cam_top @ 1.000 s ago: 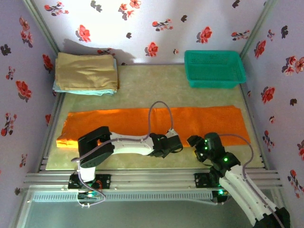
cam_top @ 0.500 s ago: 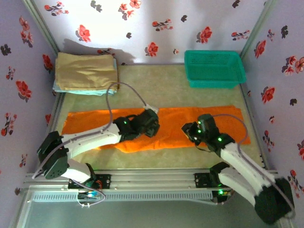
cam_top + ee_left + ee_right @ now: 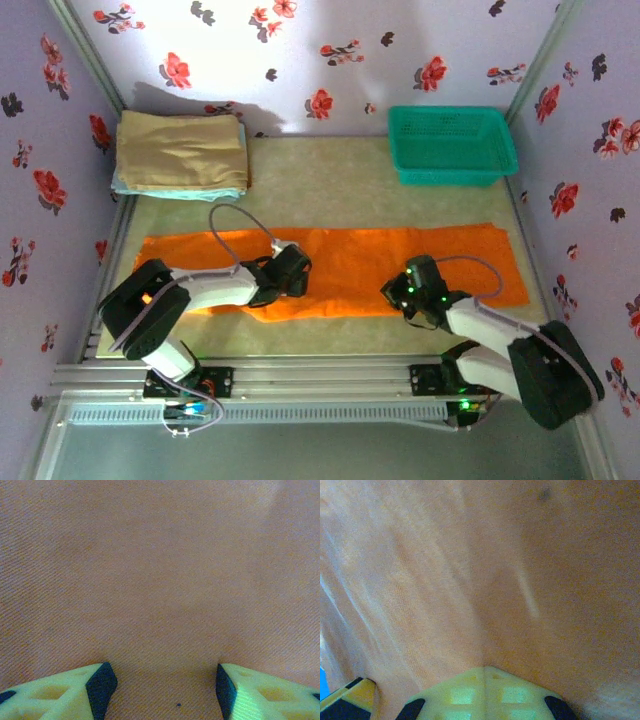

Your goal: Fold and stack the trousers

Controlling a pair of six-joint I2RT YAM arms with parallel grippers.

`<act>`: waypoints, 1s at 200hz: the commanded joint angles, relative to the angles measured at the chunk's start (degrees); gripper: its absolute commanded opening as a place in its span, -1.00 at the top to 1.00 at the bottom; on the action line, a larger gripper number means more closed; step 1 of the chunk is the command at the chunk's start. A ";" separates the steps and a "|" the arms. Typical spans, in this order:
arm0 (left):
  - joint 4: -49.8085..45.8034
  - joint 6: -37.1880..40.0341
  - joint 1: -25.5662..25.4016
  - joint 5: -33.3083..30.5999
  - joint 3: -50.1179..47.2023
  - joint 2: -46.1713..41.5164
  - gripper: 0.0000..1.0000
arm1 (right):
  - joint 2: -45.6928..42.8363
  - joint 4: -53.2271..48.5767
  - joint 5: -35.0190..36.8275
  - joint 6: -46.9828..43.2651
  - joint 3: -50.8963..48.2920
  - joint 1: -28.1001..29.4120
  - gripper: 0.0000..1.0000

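Note:
The orange trousers [image 3: 350, 258] lie flat as a long strip across the middle of the table. My left gripper [image 3: 293, 272] rests low over their left half. In the left wrist view its fingers [image 3: 102, 684] stand apart, with flat orange weave and nothing else between them at the left gripper [image 3: 160, 686]. My right gripper [image 3: 398, 290] is down on the cloth near its front edge, right of centre. In the right wrist view the right gripper [image 3: 485, 671] has its fingers pressed together, and creases in the trousers [image 3: 470, 580] run toward the tips.
A folded tan cloth [image 3: 180, 150] lies on a light blue one [image 3: 118, 186] at the back left corner. A green mesh basket [image 3: 452, 146] stands at the back right. Flowered walls close in the table on three sides.
My right gripper came forward onto the cloth and shut. My left arm moved to the left over the trousers, its fingers staying apart.

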 commanded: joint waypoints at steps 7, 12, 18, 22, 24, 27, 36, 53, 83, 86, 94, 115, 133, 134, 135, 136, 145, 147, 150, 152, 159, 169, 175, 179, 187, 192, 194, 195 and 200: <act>-1.55 -1.58 5.42 -1.10 -5.57 0.68 -0.23 | -7.20 -18.11 5.22 -3.65 -0.35 -5.37 0.95; -1.87 -0.87 6.02 -1.25 -5.62 0.54 -0.23 | -8.13 -19.89 5.54 -5.10 0.99 -6.22 0.93; -2.46 -0.30 6.58 -1.44 -5.47 0.42 -0.24 | -8.52 -21.28 5.35 -6.59 2.55 -7.32 0.91; -2.92 0.03 6.84 -1.56 -5.39 0.36 -0.24 | -8.34 -21.93 4.86 -7.70 3.53 -7.96 0.90; -3.19 0.17 6.98 -1.58 -5.29 0.33 -0.24 | -8.18 -22.19 4.46 -8.17 4.04 -8.54 0.89; -3.59 0.29 7.11 -1.67 -5.21 0.19 -0.25 | -7.78 -22.47 3.66 -9.01 4.75 -9.15 0.88; -4.51 0.58 7.18 -1.84 -5.05 -0.30 -0.26 | -5.98 -23.23 0.87 -11.74 7.22 -11.13 0.88; -5.59 1.14 7.17 0.35 -5.38 -3.12 -0.38 | -2.97 -26.29 -2.53 -16.75 13.26 -11.94 0.89; -13.79 2.88 7.34 0.22 -3.21 -12.27 -0.58 | -0.73 -32.75 -0.88 -23.97 23.63 -12.55 0.86; -15.17 2.92 7.51 -0.17 -2.71 -13.23 -0.59 | -0.39 -32.98 -0.88 -24.45 24.43 -12.78 0.86; -17.60 3.30 7.62 -0.36 -1.30 -15.80 -0.60 | 0.93 -33.12 -1.72 -25.20 26.25 -12.98 0.88; -20.93 0.45 7.24 1.52 2.58 -19.56 -0.56 | 6.15 -31.07 -7.62 -24.93 28.12 -12.46 0.97; -19.01 -3.23 4.38 5.31 4.08 -17.82 -0.52 | 8.95 -27.25 -10.38 -22.94 25.79 -9.66 1.00; -18.83 -3.43 4.19 5.64 4.10 -17.63 -0.52 | 8.99 -27.10 -10.39 -22.84 25.64 -9.42 1.00; -18.66 -3.57 3.92 5.89 4.15 -17.45 -0.52 | 9.06 -26.94 -10.45 -22.79 25.43 -9.25 1.00; -18.48 -3.73 3.75 6.15 4.18 -17.27 -0.52 | 9.05 -26.73 -10.47 -22.68 25.24 -9.17 1.00; -16.24 -5.35 1.29 7.98 4.08 -15.45 -0.51 | 9.22 -25.54 -10.34 -22.14 23.34 -6.93 1.00; -15.63 -5.53 0.65 8.34 4.04 -15.07 -0.51 | 9.28 -25.37 -10.22 -22.02 22.91 -6.41 1.00; -14.92 -5.76 -0.13 8.82 3.95 -14.46 -0.51 | 9.18 -25.04 -10.22 -21.77 22.22 -5.61 1.00; -14.53 -5.98 -0.67 9.10 3.94 -14.04 -0.50 | 9.14 -24.81 -10.25 -21.62 21.75 -5.23 1.00; -13.62 -6.56 -2.44 9.45 3.94 -12.55 -0.51 | 8.98 -23.99 -10.70 -21.13 20.21 -4.14 1.00; -11.62 -7.26 -4.34 9.88 3.38 -10.46 -0.51 | 8.55 -22.26 -11.30 -19.90 17.34 -3.17 1.00; -9.79 -8.19 -5.04 10.39 2.52 -9.15 -0.51 | 8.37 -21.26 -11.45 -19.30 15.64 -3.00 1.00; -8.41 -8.85 -5.30 11.06 2.00 -8.22 -0.51 | 8.34 -20.72 -11.31 -19.10 14.50 -3.01 1.00; -5.11 -9.92 -5.46 13.20 0.60 -6.10 -0.50 | 8.58 -20.28 -10.49 -19.12 12.89 -3.02 1.00; -3.24 -10.69 -5.55 14.26 -0.10 -4.85 -0.49 | 8.95 -20.18 -9.90 -19.34 12.18 -3.17 1.00; -2.65 -10.97 -5.57 14.43 -0.41 -4.32 -0.49 | 9.24 -20.15 -9.80 -19.45 11.98 -3.23 1.00; -2.44 -11.08 -5.57 14.46 -0.52 -4.07 -0.49 | 9.36 -20.13 -9.71 -19.51 11.88 -3.21 1.00; -1.47 -11.70 -5.57 14.39 -1.05 -2.98 -0.49 | 10.03 -20.26 -9.54 -19.92 11.66 -3.46 1.00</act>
